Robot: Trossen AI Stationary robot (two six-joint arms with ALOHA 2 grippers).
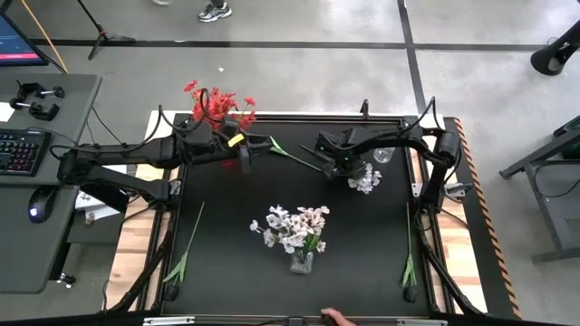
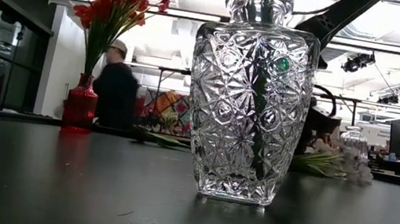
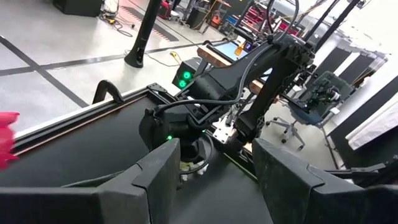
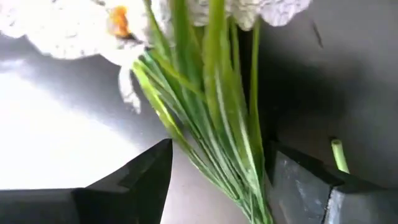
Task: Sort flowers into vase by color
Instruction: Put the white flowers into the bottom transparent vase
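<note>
Right wrist view looks down on a white flower spray (image 4: 214, 106) lying on the black surface (image 4: 348, 81), its bundle of thin green stems running out between the right gripper's (image 4: 217, 180) spread fingers and its white blossoms lying beyond the fingertips. The fingers stand wide, one on each side of the stems, and seem not yet to be pressing them, though this close view makes contact hard to judge. The spray looks light, limp and easily crushed; the bunched stems, close behind the blossoms, look like the safest place to pinch. Its long axis runs straight ahead of the fingers, heads pointing away. Seen from overhead, the left gripper (image 1: 243, 150) waits with fingers apart and empty beside the red flowers (image 1: 216, 104), and white blossoms already fill the clear vase (image 1: 302, 261).
</note>
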